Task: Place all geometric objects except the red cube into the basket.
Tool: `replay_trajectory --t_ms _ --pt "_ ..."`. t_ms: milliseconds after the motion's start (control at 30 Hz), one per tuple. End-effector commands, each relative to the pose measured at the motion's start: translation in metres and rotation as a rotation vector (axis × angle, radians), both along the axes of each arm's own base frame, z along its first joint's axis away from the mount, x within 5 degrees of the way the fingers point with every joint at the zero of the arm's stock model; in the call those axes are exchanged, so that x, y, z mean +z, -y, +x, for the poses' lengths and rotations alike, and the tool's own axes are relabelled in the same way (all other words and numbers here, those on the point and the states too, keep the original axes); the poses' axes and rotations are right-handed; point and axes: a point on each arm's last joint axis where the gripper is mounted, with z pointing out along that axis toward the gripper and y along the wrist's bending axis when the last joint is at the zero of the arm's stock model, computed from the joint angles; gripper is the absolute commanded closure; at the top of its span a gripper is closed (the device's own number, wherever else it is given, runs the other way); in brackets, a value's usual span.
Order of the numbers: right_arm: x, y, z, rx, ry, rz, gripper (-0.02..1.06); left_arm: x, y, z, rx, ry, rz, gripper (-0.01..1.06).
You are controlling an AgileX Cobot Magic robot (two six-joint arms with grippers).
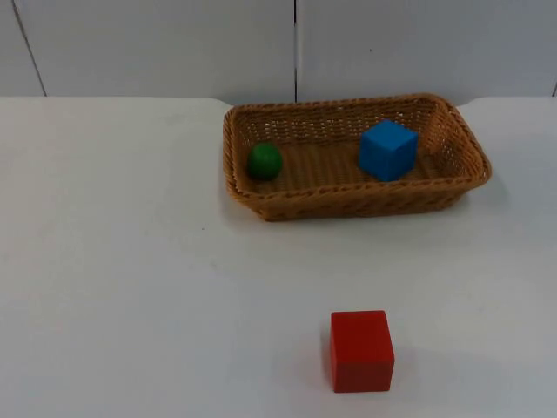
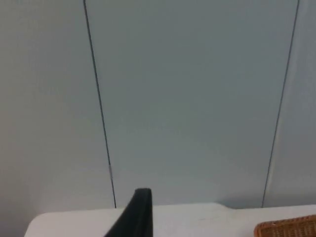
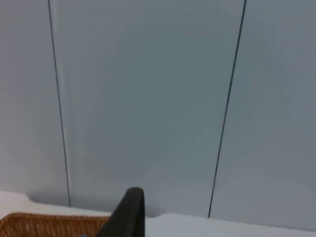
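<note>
Green ball [image 1: 265, 161] and blue cube [image 1: 387, 150] both lie inside the wicker basket [image 1: 348, 202] at the far side of the tabletop [image 1: 130, 261]; the red cube [image 1: 361, 350] sits alone on the near side, well apart. Left end effector [image 2: 136, 215] and right end effector [image 3: 126, 212] both wait, facing the grey wall [image 2: 197, 98]; grip state cannot be told.

left gripper [image 2: 136, 217]: raised, aimed level toward the partition wall, one black fingertip in the left wrist view; arm waiting. right gripper [image 3: 127, 215]: same pose, raised and aimed level at the wall, one black fingertip in the right wrist view. finger spread not readable on either.
</note>
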Motion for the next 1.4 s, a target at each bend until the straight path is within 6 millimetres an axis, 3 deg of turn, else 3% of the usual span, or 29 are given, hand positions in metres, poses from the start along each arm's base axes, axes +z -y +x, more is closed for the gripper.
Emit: replay_trajectory --t_ms 0,133,233,400,600,767,833,1067,1167,1367 --pt "0.001 0.006 -0.012 -0.019 0.049 -0.012 0.00 0.005 -0.001 -0.021 0.005 0.038 -0.028 0.00" --pt "0.003 0.014 -0.026 -0.083 0.100 -0.034 0.00 0.007 -0.009 -0.046 0.085 0.094 -0.017 0.00" --pt "-0.003 0.011 -0.027 -0.103 0.128 -0.040 0.00 0.007 -0.010 -0.053 0.106 0.096 -0.012 0.00" --pt "-0.027 0.007 -0.041 -0.181 0.211 -0.021 0.00 0.008 -0.011 -0.059 0.113 0.116 0.015 0.00" --pt "-0.052 -0.001 -0.056 -0.140 0.205 0.010 0.00 0.000 -0.010 -0.071 0.105 0.144 0.028 0.00" --pt "-0.071 -0.003 -0.077 -0.109 0.153 -0.013 0.00 -0.026 -0.008 -0.091 0.083 0.139 0.012 0.00" --pt "-0.079 -0.004 -0.093 -0.088 0.143 -0.064 0.00 -0.036 -0.007 -0.110 0.066 0.153 0.059 0.00" --pt "-0.094 -0.014 -0.100 0.040 -0.029 -0.113 0.00 -0.055 -0.007 -0.156 0.067 0.176 0.182 0.00" --pt "-0.095 -0.018 -0.101 0.080 -0.038 -0.085 0.00 -0.064 -0.007 -0.166 0.068 0.149 0.127 0.00" --pt "-0.107 -0.018 -0.100 0.082 -0.163 -0.058 0.00 -0.083 -0.004 -0.164 0.033 -0.037 0.089 0.00"
